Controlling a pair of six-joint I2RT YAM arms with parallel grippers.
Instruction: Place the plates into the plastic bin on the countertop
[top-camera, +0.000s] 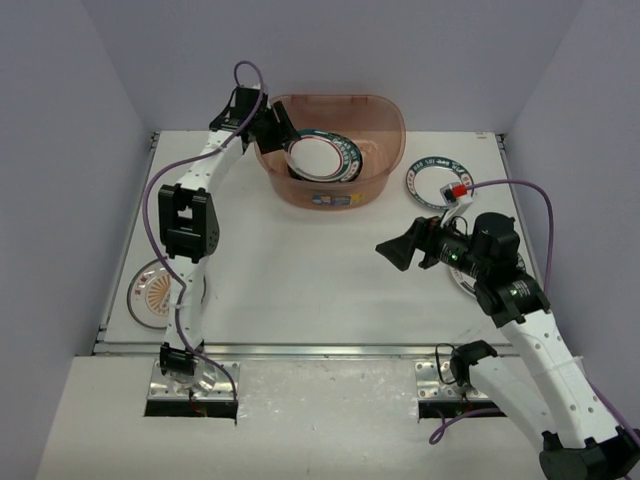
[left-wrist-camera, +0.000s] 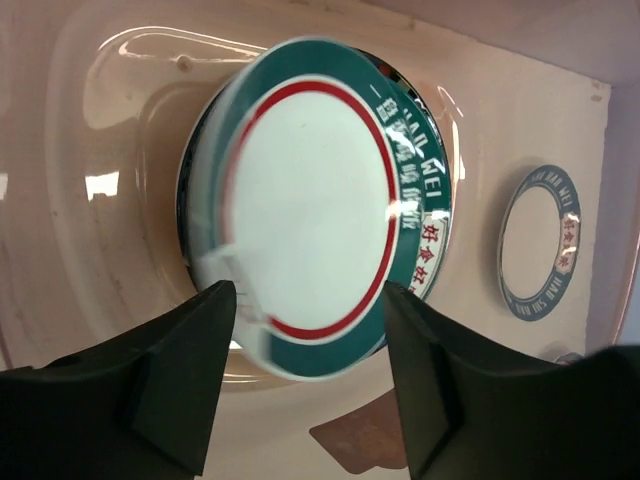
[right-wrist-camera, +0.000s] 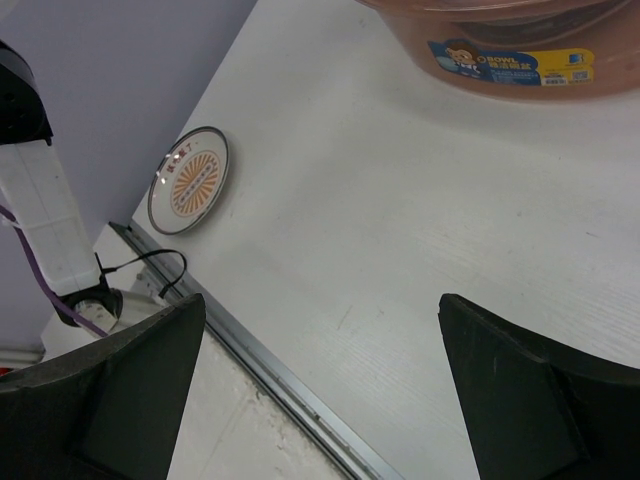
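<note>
left tool (left-wrist-camera: 308, 292) is seen parted over the plastic bin (top-camera: 386, 128), with a teal-rimmed plate (left-wrist-camera: 310, 200) caught blurry just past its tips, inside the bin. right tool (right-wrist-camera: 322, 305) is spread wide above the surface (top-camera: 300, 265).

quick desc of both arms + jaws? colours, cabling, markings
Both look alike: the left arm and right arm have white links with black joint housings, ending in matte black, wedge-shaped jaws. A purple cable loops along each arm. A small green light glows near the right arm's wrist. No readable markings show.
</note>
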